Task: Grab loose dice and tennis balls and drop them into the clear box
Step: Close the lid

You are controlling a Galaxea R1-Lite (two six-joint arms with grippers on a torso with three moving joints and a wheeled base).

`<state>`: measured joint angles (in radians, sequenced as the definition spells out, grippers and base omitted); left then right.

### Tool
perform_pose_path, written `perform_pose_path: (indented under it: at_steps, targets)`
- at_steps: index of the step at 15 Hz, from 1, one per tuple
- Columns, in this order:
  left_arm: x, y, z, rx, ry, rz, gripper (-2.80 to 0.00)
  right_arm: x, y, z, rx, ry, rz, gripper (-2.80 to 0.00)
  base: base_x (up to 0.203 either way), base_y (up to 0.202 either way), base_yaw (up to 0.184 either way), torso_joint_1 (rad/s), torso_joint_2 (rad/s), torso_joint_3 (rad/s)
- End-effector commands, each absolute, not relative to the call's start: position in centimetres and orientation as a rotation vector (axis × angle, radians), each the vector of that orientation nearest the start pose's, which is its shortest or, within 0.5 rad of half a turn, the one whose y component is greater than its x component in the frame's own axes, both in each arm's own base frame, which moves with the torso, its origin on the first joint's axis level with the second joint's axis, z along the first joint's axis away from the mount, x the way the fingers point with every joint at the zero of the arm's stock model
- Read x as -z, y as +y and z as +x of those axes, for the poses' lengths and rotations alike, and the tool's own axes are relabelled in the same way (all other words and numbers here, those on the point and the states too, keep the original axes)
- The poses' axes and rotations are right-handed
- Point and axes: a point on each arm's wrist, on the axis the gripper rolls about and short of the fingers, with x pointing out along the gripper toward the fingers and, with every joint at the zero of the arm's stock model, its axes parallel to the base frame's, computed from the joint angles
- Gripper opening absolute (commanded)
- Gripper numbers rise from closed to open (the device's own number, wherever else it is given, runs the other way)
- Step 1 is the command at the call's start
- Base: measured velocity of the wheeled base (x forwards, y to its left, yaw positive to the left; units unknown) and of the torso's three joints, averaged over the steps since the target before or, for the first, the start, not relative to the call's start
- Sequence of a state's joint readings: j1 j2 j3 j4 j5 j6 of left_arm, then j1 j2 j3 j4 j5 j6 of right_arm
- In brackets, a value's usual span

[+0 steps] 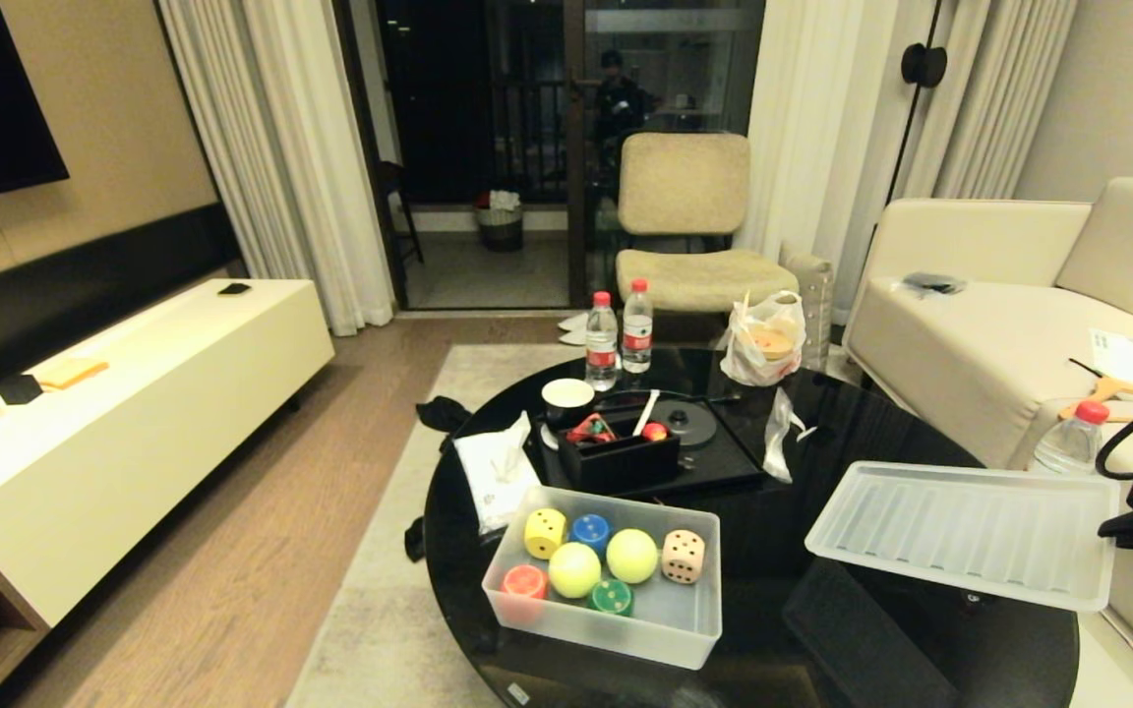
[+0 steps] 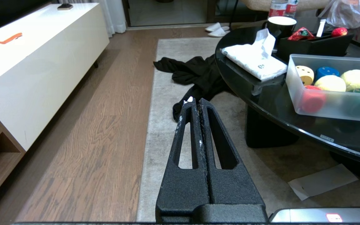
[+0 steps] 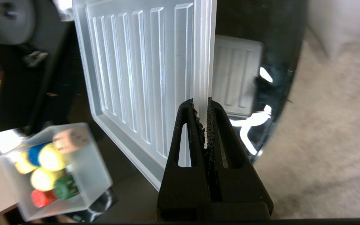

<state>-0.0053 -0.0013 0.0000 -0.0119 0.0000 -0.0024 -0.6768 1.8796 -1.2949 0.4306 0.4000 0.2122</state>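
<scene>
The clear box (image 1: 606, 631) stands open at the near edge of the round black table (image 1: 783, 511). Inside lie the yellow (image 1: 545, 532), blue (image 1: 590, 531), beige (image 1: 683, 556), red-orange (image 1: 524, 582) and green (image 1: 611, 596) dice and two tennis balls (image 1: 574, 569) (image 1: 631, 555). My right gripper (image 3: 201, 104) is shut on the rim of the ribbed lid (image 1: 960, 531). It holds the lid just above the table, to the right of the box. My left gripper (image 2: 195, 103) is shut and empty, parked over the rug to the left of the table.
Behind the box are a black organiser tray (image 1: 616, 457), a tissue pack (image 1: 496, 472), a cup (image 1: 567, 396), two bottles (image 1: 602, 344) and a plastic bag (image 1: 763, 339). A sofa (image 1: 999, 324) stands on the right. A white cabinet (image 1: 134, 393) runs along the left. Black clothing (image 2: 195, 73) lies on the rug.
</scene>
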Motion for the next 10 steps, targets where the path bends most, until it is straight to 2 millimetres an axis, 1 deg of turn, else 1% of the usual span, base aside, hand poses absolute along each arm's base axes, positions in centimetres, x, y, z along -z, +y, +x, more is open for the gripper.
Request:
perform_pose_path:
  at_steps: [1,5,7,8,10]
  targets:
    - [-7.6,0.0,-2.3,0.005,-0.009,-0.003,-2.80,-18.1,-19.6,25.9,0.310,0.808,0.730,-2.80,0.000,0.000,0.000,0.000,0.00,0.000]
    - [-7.6,0.0,-2.3,0.005,-0.009,-0.003,-2.80,-19.1,-19.3,25.7,0.280,0.783,0.745,-2.80,0.000,0.000,0.000,0.000,0.00,0.000]
    - [-7.6,0.0,-2.3,0.006,-0.009,-0.003,-2.80,-19.8,-19.1,25.8,0.247,0.796,0.779,-2.80,0.000,0.000,0.000,0.000,0.00,0.000]
    - [-7.6,0.0,-2.3,0.006,-0.010,-0.003,-2.80,-20.2,-19.0,26.0,0.225,0.800,0.797,-2.80,0.000,0.000,0.000,0.000,0.00,0.000]
    - [-7.6,0.0,-2.3,0.006,-0.011,-0.003,-2.80,-20.9,-17.9,27.1,0.185,0.821,0.811,-2.80,0.000,0.000,0.000,0.000,0.00,0.000]
